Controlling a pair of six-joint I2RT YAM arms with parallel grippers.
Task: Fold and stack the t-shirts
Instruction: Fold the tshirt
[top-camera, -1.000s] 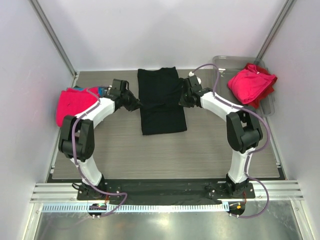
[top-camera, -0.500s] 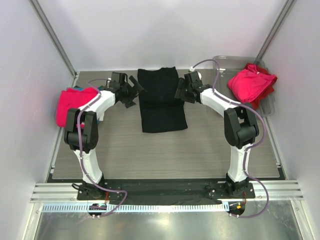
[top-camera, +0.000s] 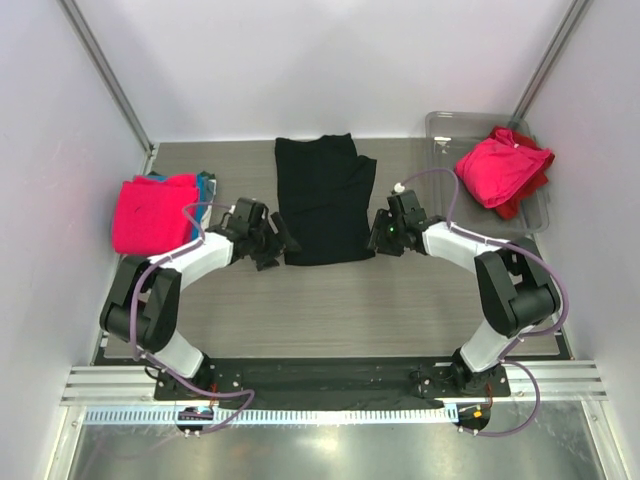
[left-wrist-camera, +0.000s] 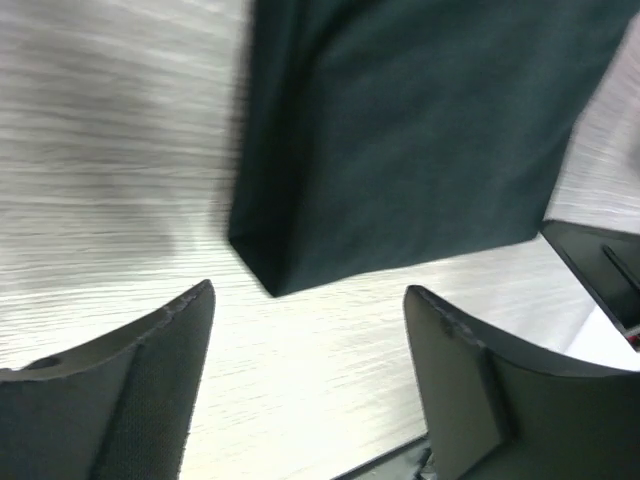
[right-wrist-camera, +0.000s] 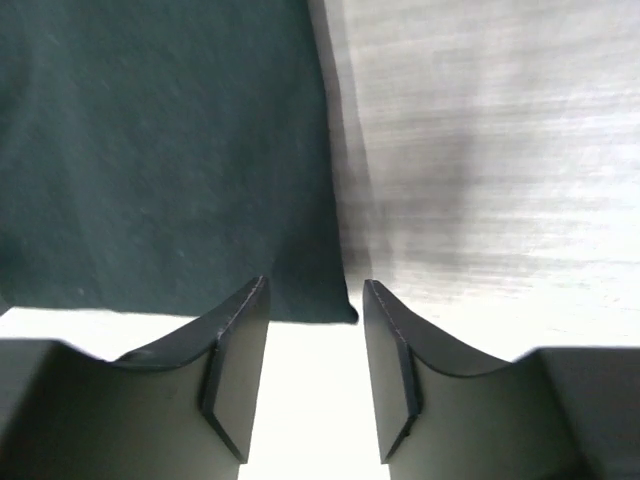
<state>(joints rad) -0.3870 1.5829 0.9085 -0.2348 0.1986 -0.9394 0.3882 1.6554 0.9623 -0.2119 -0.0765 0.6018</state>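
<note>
A large black t-shirt (top-camera: 322, 200) lies flat mid-table, folded into a long strip. My left gripper (top-camera: 276, 243) hovers open just off its near-left corner. In the left wrist view that gripper (left-wrist-camera: 310, 292) has bare table between its fingers and the black t-shirt (left-wrist-camera: 420, 130) just beyond. My right gripper (top-camera: 380, 238) is open at the near-right corner. In the right wrist view its tips (right-wrist-camera: 316, 284) frame the edge of the black t-shirt (right-wrist-camera: 150, 150) without touching it. A folded pink t-shirt (top-camera: 152, 212) rests on a teal one (top-camera: 206, 184) at the left.
A clear grey tray (top-camera: 450, 125) at the back right holds a bunched pink t-shirt (top-camera: 500, 165) over a red one (top-camera: 522, 203). White walls close in on the left, back and right. Wood-grain table (top-camera: 330, 310) lies between the shirt and the arm bases.
Both grippers went from shut at the shirt's sides to open. Both then moved toward me to the shirt's near corners. The shirt's far right edge now bulges outward.
</note>
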